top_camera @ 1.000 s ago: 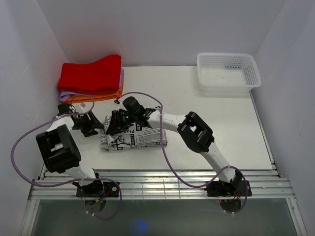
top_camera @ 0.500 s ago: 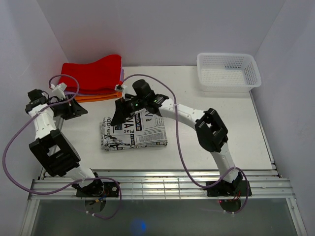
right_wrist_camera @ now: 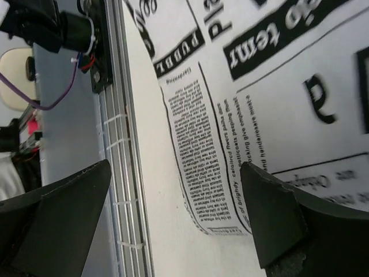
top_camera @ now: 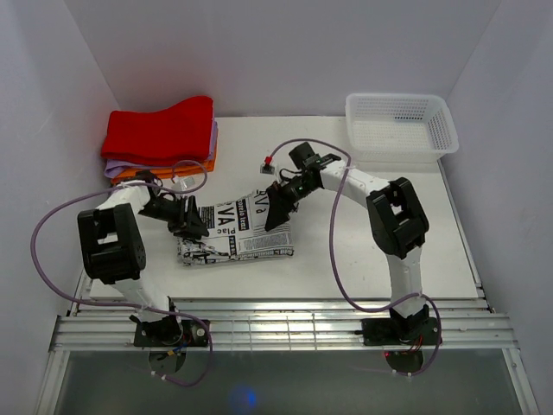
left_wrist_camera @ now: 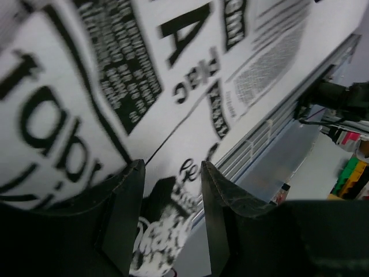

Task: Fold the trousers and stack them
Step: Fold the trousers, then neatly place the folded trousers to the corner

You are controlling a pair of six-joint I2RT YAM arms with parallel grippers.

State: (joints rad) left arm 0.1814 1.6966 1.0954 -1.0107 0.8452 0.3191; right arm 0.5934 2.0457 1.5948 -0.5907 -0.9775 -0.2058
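The trousers lie folded into a flat rectangle on the table, white with black newsprint. My left gripper is low at their left edge. In the left wrist view its jaws stand part-way apart, with the printed cloth and its near corner showing between the fingers. My right gripper hangs over the fold's upper right edge. In the right wrist view it is wide open above the trousers' edge, with nothing between its fingers.
A stack of red, purple and orange folded cloths sits at the back left. A white mesh basket stands at the back right. Metal rails run along the near table edge, and purple cables loop off both arms.
The right gripper has opened wide and drawn right, from the trousers' top left to their right edge. The left arm swung out left, then came back to the left edge with its jaws narrowing.
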